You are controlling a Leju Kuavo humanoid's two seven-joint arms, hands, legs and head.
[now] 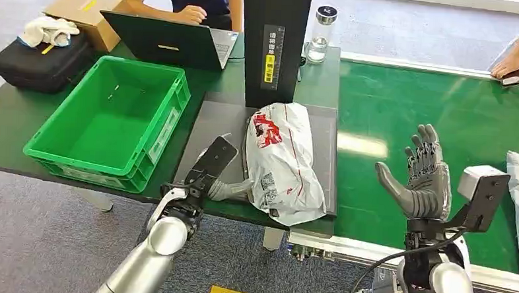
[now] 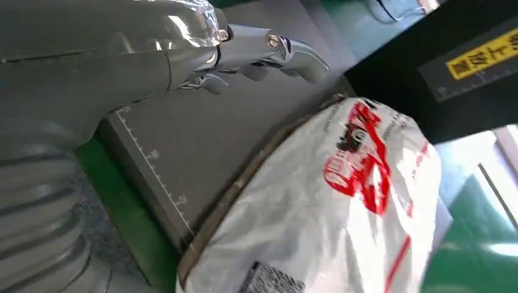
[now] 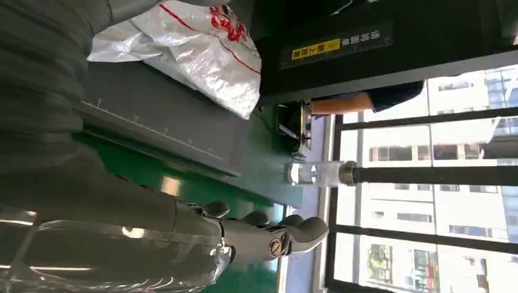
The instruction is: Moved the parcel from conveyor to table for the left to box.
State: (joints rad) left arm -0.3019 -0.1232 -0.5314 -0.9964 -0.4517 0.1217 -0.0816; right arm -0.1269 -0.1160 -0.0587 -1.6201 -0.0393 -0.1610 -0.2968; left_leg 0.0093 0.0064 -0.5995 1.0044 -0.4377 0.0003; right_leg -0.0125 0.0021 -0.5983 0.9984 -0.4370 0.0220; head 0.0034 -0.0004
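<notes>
On grey scale plate (image 1: pixel 208 118), white parcel (image 1: pixel 284 162) lying lengthwise, long axis running near-to-far, near end overhanging plate edge. Left hand (image 1: pixel 232 188) sitting just left of parcel's near end, fingers extended, gripping nothing, seemingly touching bag. Right hand (image 1: pixel 422 173) hovering over green conveyor (image 1: pixel 390 112), fingers spread upward, empty, well apart. Left hand being nearer; green crate (image 1: pixel 109 120) waiting further left.

Right hand (image 3: pixel 201 244) with fingers (image 3: pixel 305 231) apart, holding nothing.
White parcel (image 3: pixel 183 46) lies on grey mat (image 3: pixel 159 116); clear bottle (image 3: pixel 317 173) stands on tabletop (image 3: pixel 269 177).
</notes>
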